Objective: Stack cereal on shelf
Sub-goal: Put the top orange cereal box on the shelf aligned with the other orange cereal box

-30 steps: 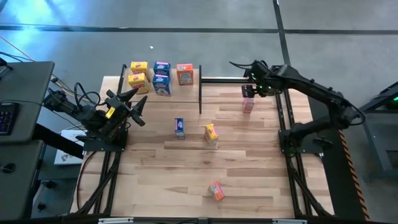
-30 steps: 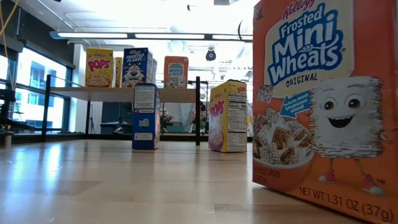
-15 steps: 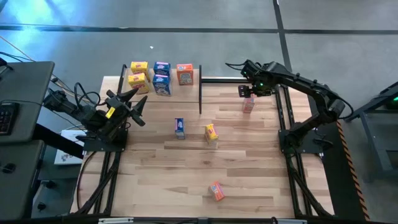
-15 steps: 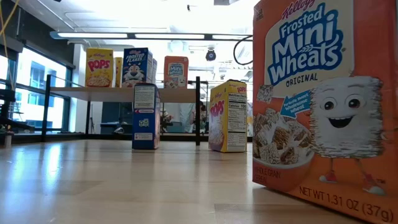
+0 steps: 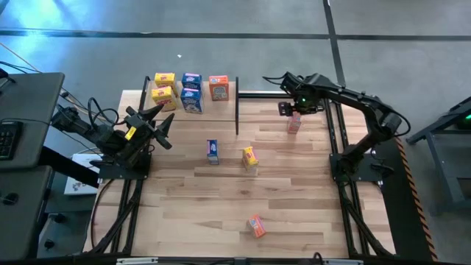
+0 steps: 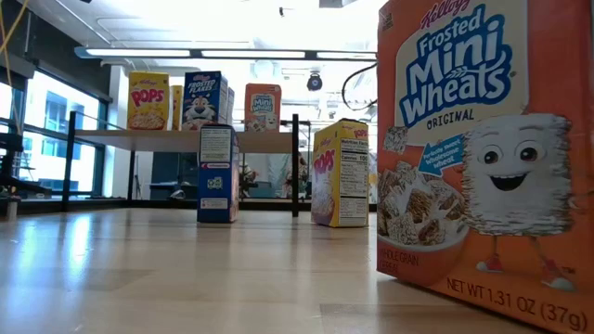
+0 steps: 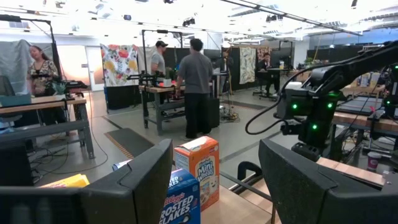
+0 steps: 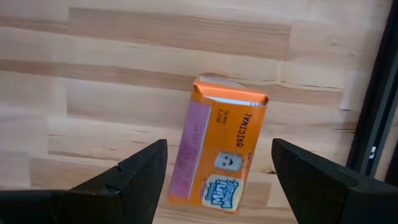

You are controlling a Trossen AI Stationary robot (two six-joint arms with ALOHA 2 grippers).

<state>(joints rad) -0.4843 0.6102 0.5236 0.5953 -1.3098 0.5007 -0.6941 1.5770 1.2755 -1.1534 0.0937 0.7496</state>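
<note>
We have our eye on the orange Mini-Wheats box near the table's far right edge, lying on the wood just beside the black frame rail; the right gripper hangs directly over it, fingers spread wide with the box between them in the wrist view, nothing pinched yet; we judge a descent and a squeeze come next. On the shelf at the far left we count five boxes in place: two yellow Pops boxes, two blue Frosted Flakes boxes and one orange Mini-Wheats box; that puts us a bit past halfway. Left on the tabletop are four: the one under the gripper, a blue box and a yellow Pops box standing mid-table near each other, and another orange box well apart at the near edge, looming large in the low view. The left gripper waits beside the table's left edge, fingers parted and holding nothing, its camera looking toward the shelf; people stand in the room beyond.
</note>
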